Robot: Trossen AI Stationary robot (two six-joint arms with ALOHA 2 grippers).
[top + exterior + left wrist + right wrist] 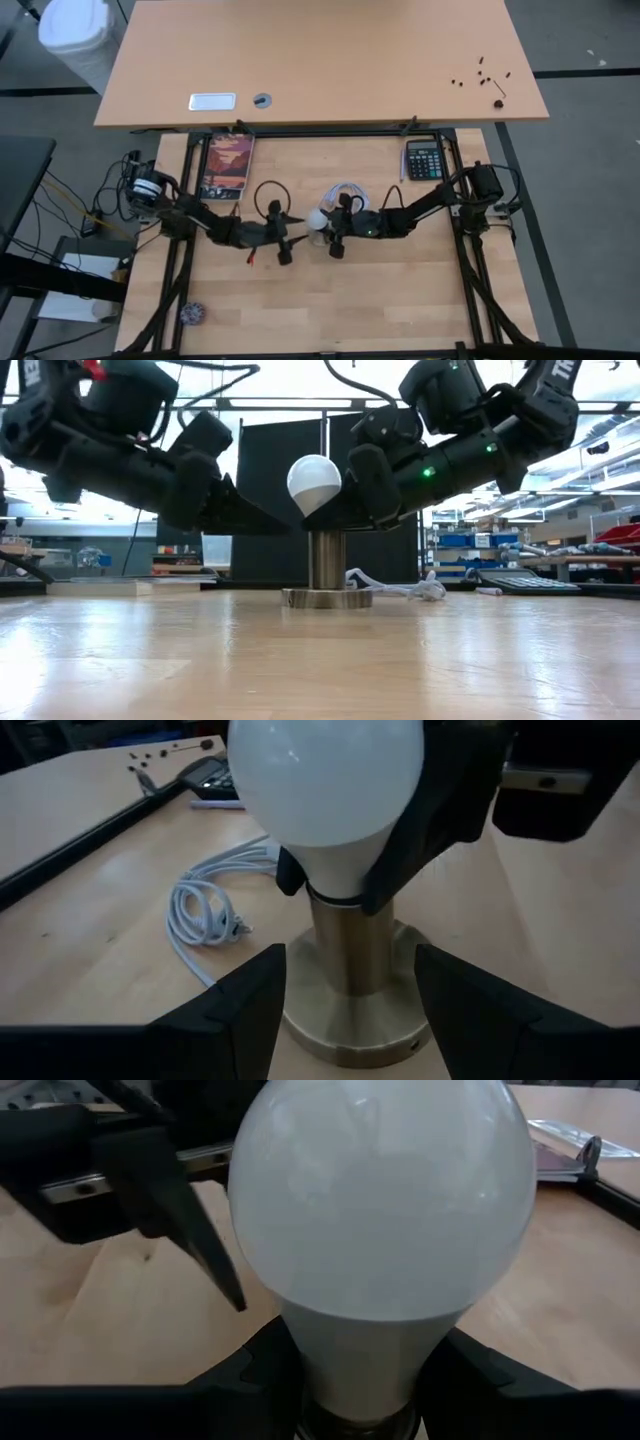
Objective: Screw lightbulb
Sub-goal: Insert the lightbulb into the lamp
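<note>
High view: calculator [425, 159], book [228, 166], coiled cord [345, 192] near lightbulb [318, 219].

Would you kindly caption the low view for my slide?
Right claw grips the lightbulb above its brass socket.

Workshop: parts shelves [478, 542], workbenches [560, 563]

Grey floor [590, 200], tan desk [330, 60]; dark panel [270, 500], bright shelving [470, 540]
</note>
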